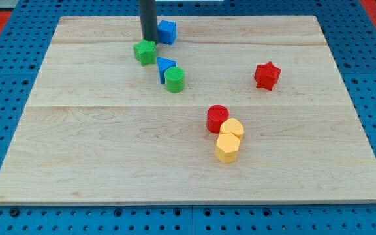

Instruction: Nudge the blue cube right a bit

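Observation:
The blue cube (167, 31) sits near the view's top, left of centre, on the wooden board (109, 143). My dark rod comes down from the top edge and my tip (148, 41) rests just left of the blue cube, touching or almost touching it. A green star-like block (145, 51) lies right below my tip.
A blue triangular block (164, 66) and a green cylinder (174, 79) sit together below the green block. A red star block (267, 75) is at the right. A red cylinder (217, 118) and a yellow heart and a yellow hexagonal block (229, 139) cluster lower centre.

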